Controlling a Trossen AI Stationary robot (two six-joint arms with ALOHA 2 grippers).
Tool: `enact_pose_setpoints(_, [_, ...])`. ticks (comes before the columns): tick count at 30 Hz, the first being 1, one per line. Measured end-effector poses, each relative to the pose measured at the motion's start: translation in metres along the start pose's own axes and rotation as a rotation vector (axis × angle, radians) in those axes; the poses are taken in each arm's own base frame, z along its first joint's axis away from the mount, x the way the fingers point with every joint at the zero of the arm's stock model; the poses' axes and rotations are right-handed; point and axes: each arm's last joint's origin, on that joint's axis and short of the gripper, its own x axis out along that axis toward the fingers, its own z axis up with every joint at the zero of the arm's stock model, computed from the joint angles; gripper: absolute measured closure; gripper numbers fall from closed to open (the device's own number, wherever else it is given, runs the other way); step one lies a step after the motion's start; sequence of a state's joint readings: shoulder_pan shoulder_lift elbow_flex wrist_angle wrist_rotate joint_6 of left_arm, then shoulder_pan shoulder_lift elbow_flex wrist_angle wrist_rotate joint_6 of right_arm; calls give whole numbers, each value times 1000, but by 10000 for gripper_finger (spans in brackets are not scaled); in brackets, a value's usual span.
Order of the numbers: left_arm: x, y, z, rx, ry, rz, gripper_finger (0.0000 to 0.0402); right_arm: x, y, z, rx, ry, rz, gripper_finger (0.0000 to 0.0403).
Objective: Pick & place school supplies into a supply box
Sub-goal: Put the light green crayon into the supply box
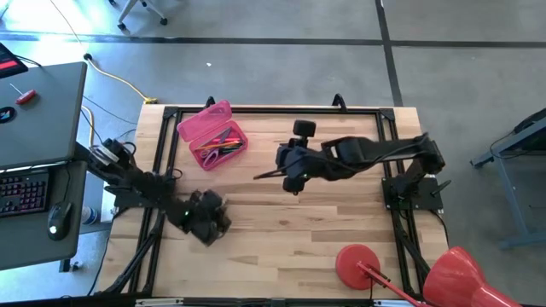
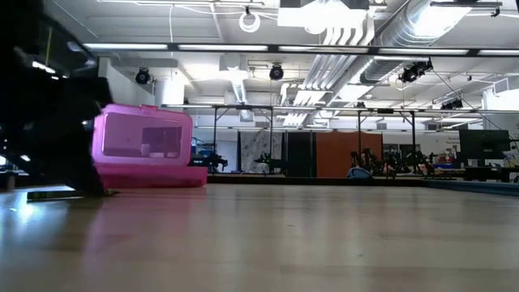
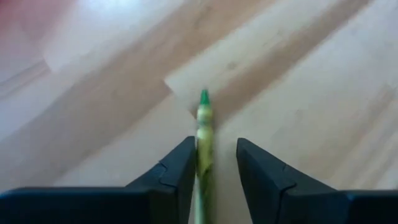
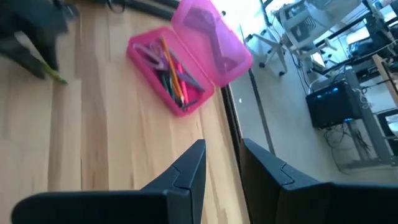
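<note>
The pink supply box stands open near the table's far-left corner, its lid tipped back. Several pens and the purple scissors lie inside. My left gripper is low over the table's near left, open, with a green pencil between its fingers. My right gripper hangs open over the table's middle, holding nothing. My left gripper touches the green pencil along its shaft, which lies against the inner side of one finger. Bare wood shows between the pencil and the other finger. The pencil runs along the fingers, and its tip sticks out past the fingertips.
A red round disc with a handle sits at the near right edge. A black frame borders the table. A desk with a keyboard stands left of the table. Bare wood lies between the two grippers and the near edge.
</note>
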State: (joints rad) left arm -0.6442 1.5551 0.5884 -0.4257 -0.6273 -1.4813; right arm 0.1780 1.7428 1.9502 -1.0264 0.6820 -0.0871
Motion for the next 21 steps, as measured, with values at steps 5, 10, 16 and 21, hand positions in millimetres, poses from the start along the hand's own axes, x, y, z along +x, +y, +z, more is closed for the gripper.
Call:
enact_pose_setpoints(5, [-2, 3, -23, 9, -42, 36, 257, 14, 12, -8, 6, 11, -19, 325])
enact_pose_setpoints(10, [4, 5, -34, 50, -142, 57, 258, 12, 12, -11, 42, -101, 28, 325])
enact_pose_setpoints(16, [5, 5, -35, 35, -131, 66, 259, 0, -1, -28, 130, -240, 15, 325])
enact_pose_setpoints(21, [5, 6, -35, 64, -165, 68, 261, -12, -10, -46, 230, -402, 22, 325])
